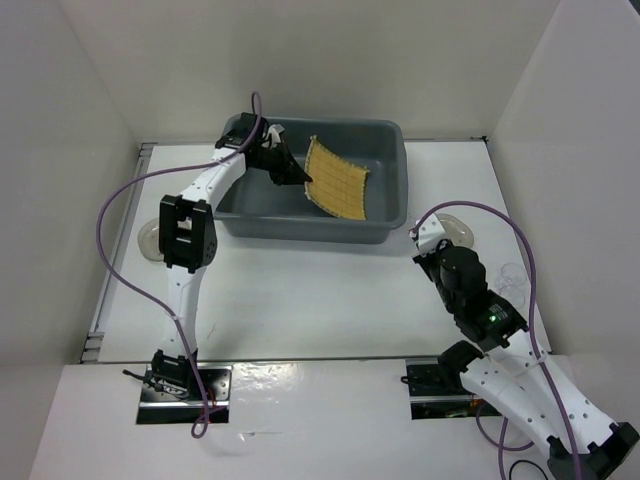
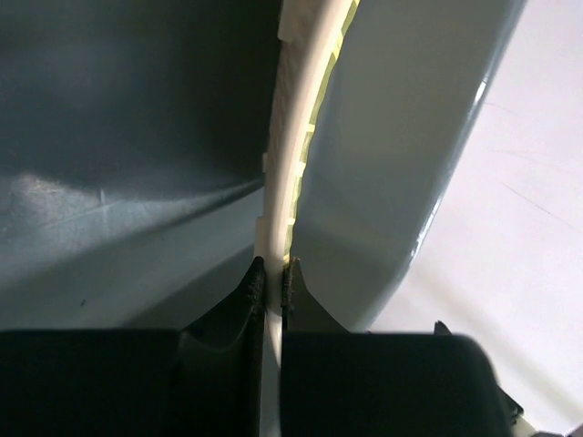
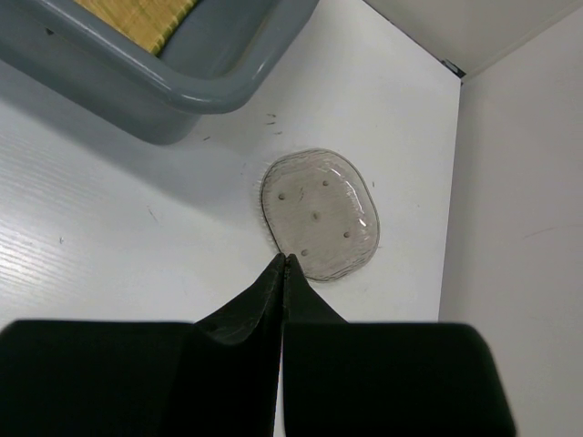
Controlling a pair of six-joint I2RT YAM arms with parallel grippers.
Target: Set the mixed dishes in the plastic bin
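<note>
Over the plastic bin, left gripper pinches the mat; right gripper closed.

The white table carries a large dark grey rectangular plastic bin at its far middle. Just off the bin's near right corner lies a clear rounded plate. Left of the bin sits another clear round dish, partly hidden.

a white tabletop under the right gripper with a clear rounded plate just beyond its tips, a few tiny dark scuffs up ahead of its tips, and a white wall standing off to its right side
</note>
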